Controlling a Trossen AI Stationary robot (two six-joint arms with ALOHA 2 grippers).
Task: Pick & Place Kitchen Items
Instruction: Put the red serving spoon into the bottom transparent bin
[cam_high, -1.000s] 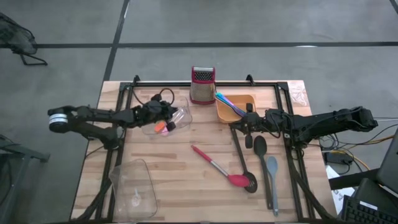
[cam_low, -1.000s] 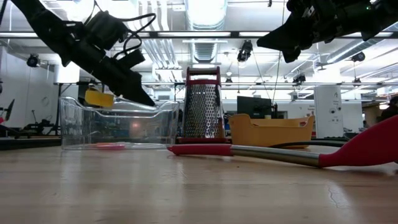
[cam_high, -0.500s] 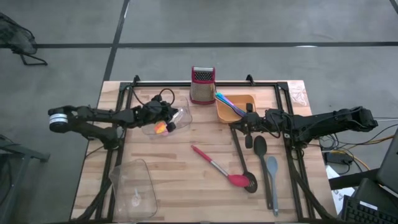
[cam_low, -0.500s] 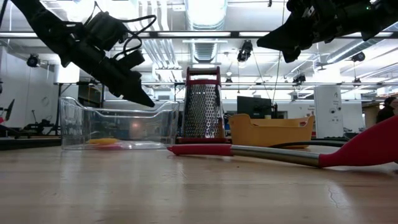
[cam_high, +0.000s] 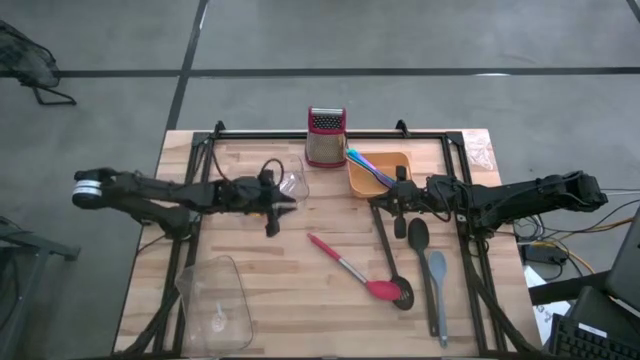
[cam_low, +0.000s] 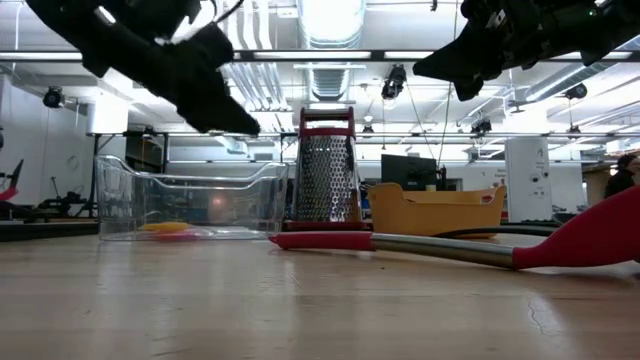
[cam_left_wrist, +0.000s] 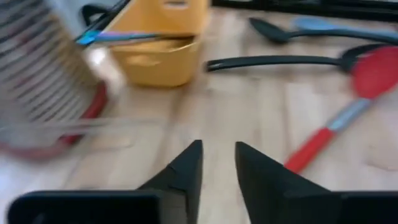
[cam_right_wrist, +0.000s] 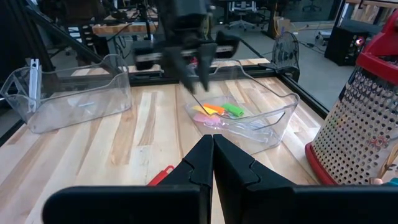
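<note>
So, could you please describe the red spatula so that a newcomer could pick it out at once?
Start at the grater at the table's far edge and come toward the near side. The red spatula lies slanted mid-table, its head against the black ladle's head. Unlike the black spoon and grey spoon beside it, it has a red handle, steel shaft and red head.

Front centre of table (cam_high: 290, 300): we see bare wood | mid-table: red spatula (cam_high: 355, 272) lies diagonally across | right: black spoon (cam_high: 418, 238) and grey spoon (cam_high: 438, 290) side by side | back edge: grater (cam_high: 325, 136) and orange tray (cam_high: 380, 175) close together | left front: clear tub (cam_high: 215, 300)
</note>
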